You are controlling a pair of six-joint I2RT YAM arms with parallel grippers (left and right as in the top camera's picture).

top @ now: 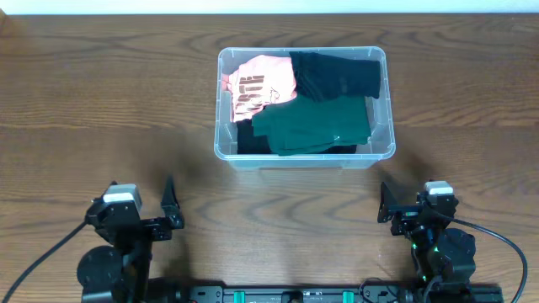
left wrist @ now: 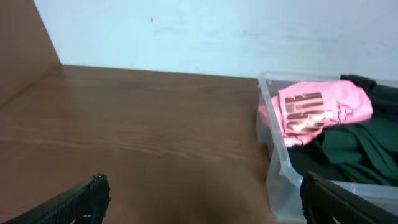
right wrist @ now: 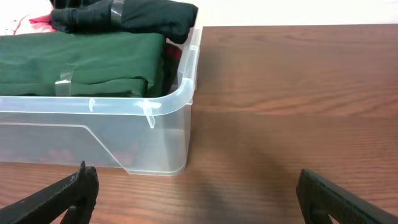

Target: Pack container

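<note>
The clear plastic container (top: 385, 101) stands at the table's middle back. Inside lie a pink garment with dark lettering (top: 257, 84), a black garment (top: 337, 74) and a dark green garment (top: 316, 126). My left gripper (top: 171, 206) is open and empty near the front left, well short of the container. My right gripper (top: 384, 204) is open and empty near the front right. The left wrist view shows the container's left wall (left wrist: 273, 155) and the pink garment (left wrist: 320, 109). The right wrist view shows its front right corner (right wrist: 177, 106) with the green garment (right wrist: 81, 59).
The wooden table (top: 101, 109) spreads to both sides of the container. A white wall (left wrist: 217, 31) rises behind the table's far edge. Cables run from both wrists near the front edge.
</note>
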